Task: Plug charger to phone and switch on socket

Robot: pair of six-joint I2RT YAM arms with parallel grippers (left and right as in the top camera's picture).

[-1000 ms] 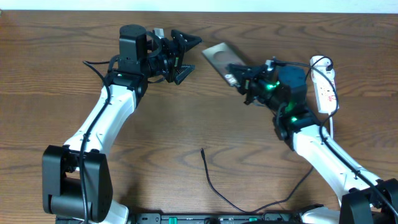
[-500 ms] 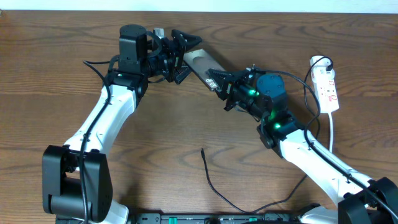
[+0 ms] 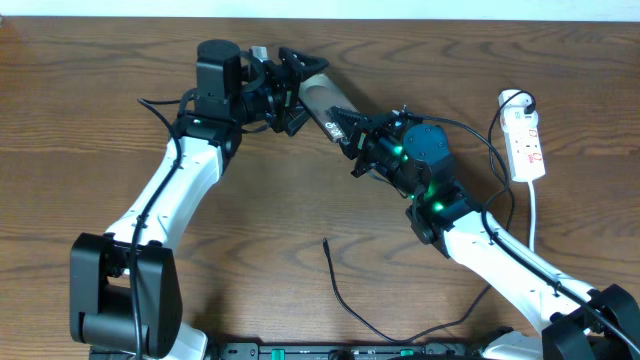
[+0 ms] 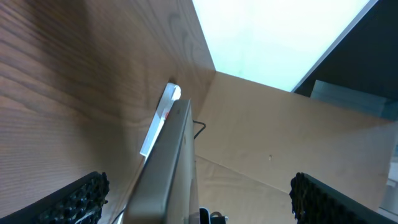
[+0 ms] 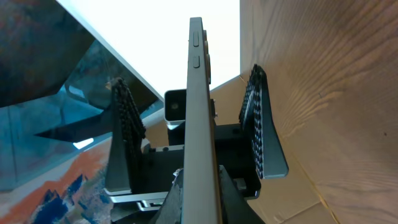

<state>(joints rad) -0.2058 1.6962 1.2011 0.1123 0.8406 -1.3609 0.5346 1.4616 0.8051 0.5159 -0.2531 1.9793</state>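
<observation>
My right gripper (image 3: 352, 135) is shut on the phone (image 3: 322, 105) and holds it roughly flat above the table. The phone's far end sits between the spread fingers of my left gripper (image 3: 300, 92), which is open. In the left wrist view the phone (image 4: 168, 168) shows edge-on between the two finger pads, with gaps on both sides. In the right wrist view my jaws (image 5: 199, 202) clamp the phone (image 5: 198, 93). The charger (image 3: 340, 290) lies loose on the table at the front, its tip (image 3: 325, 242) pointing away. The socket (image 3: 525, 135) lies at the right.
The socket's white cord (image 3: 533, 205) runs toward the front at the right. The socket also shows in the left wrist view (image 4: 160, 118). The wooden table's far edge (image 3: 420, 20) meets a pale wall.
My right arm has carried the phone left and up from mid-table. The phone's end has gone in between the left gripper's open fingers. The left arm has barely moved.
</observation>
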